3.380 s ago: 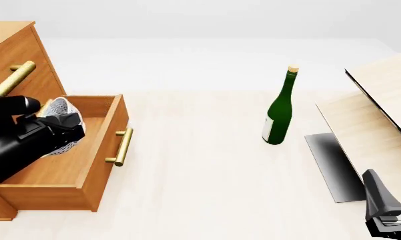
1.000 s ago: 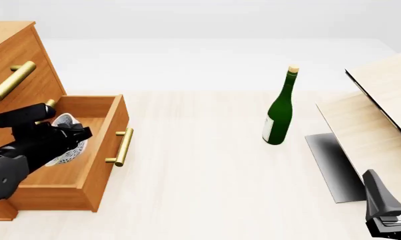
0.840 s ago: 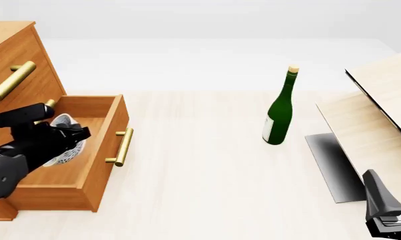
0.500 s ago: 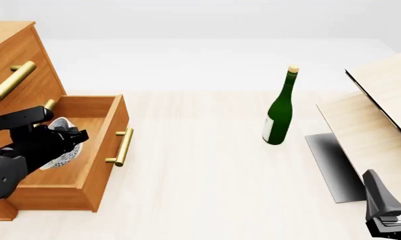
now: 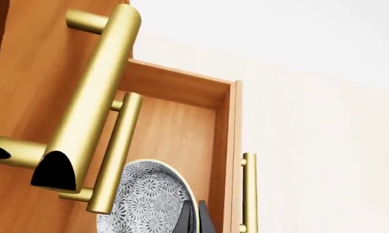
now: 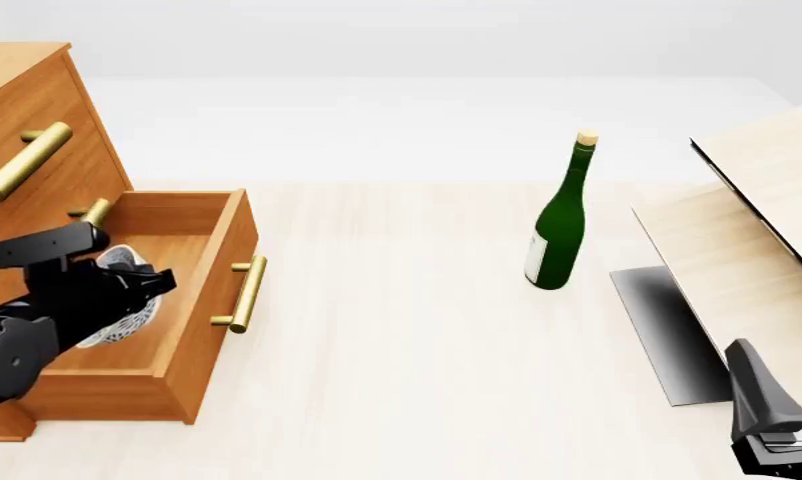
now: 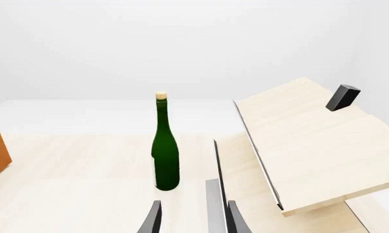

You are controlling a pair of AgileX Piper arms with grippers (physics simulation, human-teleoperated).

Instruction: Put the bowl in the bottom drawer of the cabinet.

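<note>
The cabinet [image 6: 28, 150] was recorded at the far left, with the bottom drawer [image 6: 174, 330] pulled open. The left gripper [image 6: 141, 285] was positioned inside the drawer, its jaws closed on the rim of the bowl [image 6: 124, 310], which was held within the drawer. A green bottle [image 6: 559, 225] stood upright mid-table. The right gripper [image 7: 191, 221] was seen at the near right, jaws parted and holding nothing.
</note>
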